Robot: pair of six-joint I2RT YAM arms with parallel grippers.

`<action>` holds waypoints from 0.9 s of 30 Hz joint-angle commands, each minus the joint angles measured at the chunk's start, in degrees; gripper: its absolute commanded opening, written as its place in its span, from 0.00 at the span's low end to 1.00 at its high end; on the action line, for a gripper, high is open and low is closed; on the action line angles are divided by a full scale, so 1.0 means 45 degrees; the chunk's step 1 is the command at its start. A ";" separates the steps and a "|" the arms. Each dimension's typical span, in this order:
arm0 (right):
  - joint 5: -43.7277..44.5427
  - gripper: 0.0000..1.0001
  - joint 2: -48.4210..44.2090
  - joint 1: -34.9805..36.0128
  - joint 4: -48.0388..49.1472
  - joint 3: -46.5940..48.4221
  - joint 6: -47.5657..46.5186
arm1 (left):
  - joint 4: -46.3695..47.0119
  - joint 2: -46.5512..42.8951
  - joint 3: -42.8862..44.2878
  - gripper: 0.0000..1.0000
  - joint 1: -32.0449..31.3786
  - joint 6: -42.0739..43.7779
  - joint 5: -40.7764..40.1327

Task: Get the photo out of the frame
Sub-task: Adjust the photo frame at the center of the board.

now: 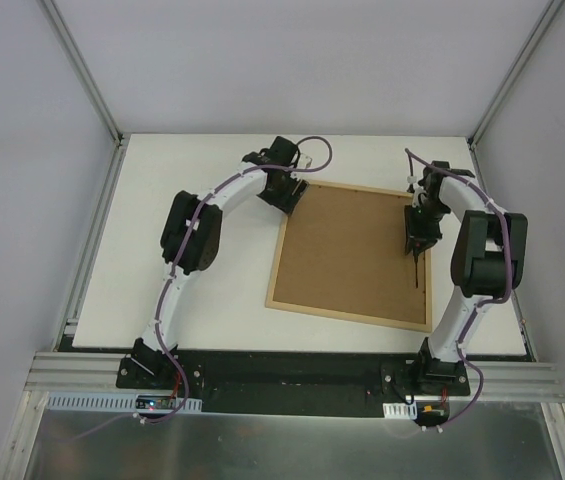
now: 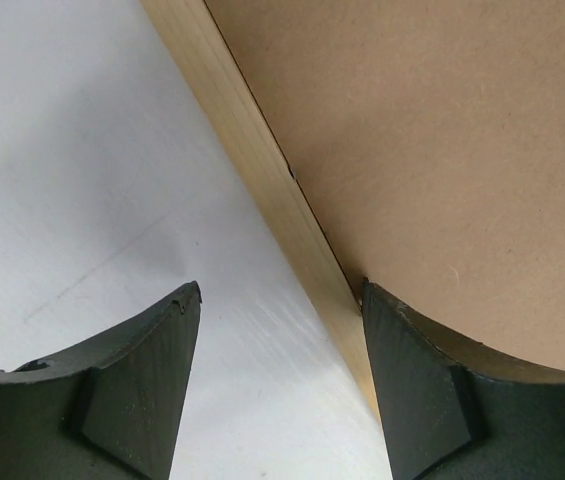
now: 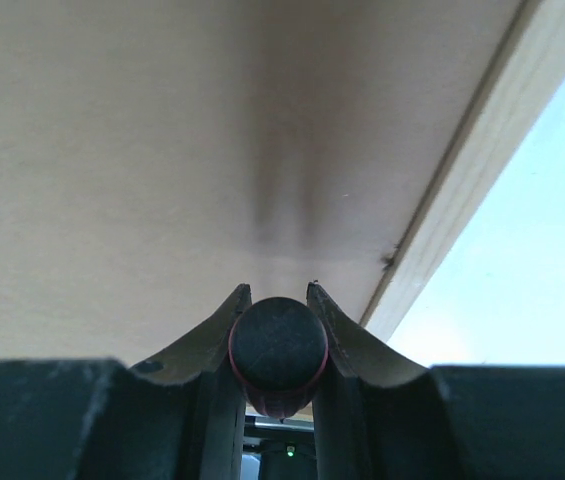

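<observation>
Top view: large rectangular light-wood frame (image 1: 352, 255) face-down on white table (image 1: 232, 310), brown fibreboard back fitted; photo unseen, probably inside.
Left wrist: left gripper (image 2: 280, 290) spread, straddling frame's wood edge.
Right wrist: right gripper (image 3: 279, 290) pinching dark round-ended rod (image 3: 277, 345) over frame's back.
Removal all ahead.

Lab cell: white walls (image 1: 282, 60), aluminium rails (image 1: 67, 372)

We see the frame (image 1: 342, 250) lying flat and face down on the white table (image 1: 222, 310), its brown fibreboard back up inside a thin light-wood rim, turned slightly askew.
</observation>
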 commanded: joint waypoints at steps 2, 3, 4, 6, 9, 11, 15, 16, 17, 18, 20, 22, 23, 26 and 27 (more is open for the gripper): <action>0.1292 0.01 0.0845 -0.0264 -0.0971 0.1334 -0.0160 | -0.0531 -0.1194 -0.1615 0.64 -0.0394 0.0171 -0.0830; 0.1719 0.00 0.1138 -0.0264 -0.1049 0.1665 -0.0161 | -0.0551 -0.1292 -0.1947 0.63 -0.0453 0.0210 -0.0889; 0.1840 0.00 0.1508 -0.0283 -0.1185 0.2055 -0.0180 | -0.0570 -0.1428 -0.2298 0.63 -0.0511 0.0288 -0.0948; 0.2074 0.00 0.2230 -0.0302 -0.1401 0.2817 -0.0180 | -0.0648 -0.1682 -0.2943 0.63 -0.0628 0.0405 -0.0968; 0.2192 0.00 0.3441 -0.0303 -0.1830 0.4376 -0.0121 | -0.0863 -0.2034 -0.3822 0.63 -0.0843 0.0542 -0.0968; 0.2251 0.00 0.4320 -0.0322 -0.2181 0.5511 -0.0102 | -0.1077 -0.2229 -0.4486 0.63 -0.0941 0.0601 -0.0871; 0.2289 0.00 0.6000 -0.0322 -0.2883 0.8105 0.0112 | -0.1468 -0.2542 -0.5776 0.61 -0.1175 0.0698 -0.0579; 0.2039 0.00 0.6371 -0.0322 -0.3002 0.8713 0.0094 | -0.1604 -0.2601 -0.6068 0.61 -0.1234 0.0699 -0.0442; 0.1998 0.00 0.6723 -0.0322 -0.3157 0.9415 0.0171 | -0.1702 -0.2679 -0.6342 0.60 -0.1292 0.0718 -0.0325; 0.1939 0.00 0.7036 -0.0303 -0.3410 1.0118 0.0268 | -0.1858 -0.2757 -0.6615 0.59 -0.1370 0.0776 -0.0265; 0.1919 0.00 0.7797 -0.0186 -0.4035 1.1700 0.0250 | -0.2035 -0.2874 -0.7162 0.58 -0.1527 0.0816 -0.0129; 0.2133 0.00 0.8074 0.0048 -0.3865 1.2254 0.0172 | -0.2210 -0.2991 -0.7670 0.57 -0.1741 0.0894 0.0183; 0.2250 0.00 0.8094 0.0184 -0.3649 1.2293 0.0055 | -0.2269 -0.3069 -0.7866 0.57 -0.1916 0.0991 0.0320; 0.2174 0.00 0.8230 0.0691 -0.3297 1.2780 -0.0199 | -0.2620 -0.3323 -0.8258 0.57 -0.2502 0.1323 0.1101; 0.1960 0.00 0.8095 0.0829 -0.3160 1.2782 -0.0316 | -0.2641 -0.3537 -0.8239 0.57 -0.2601 0.1382 0.1354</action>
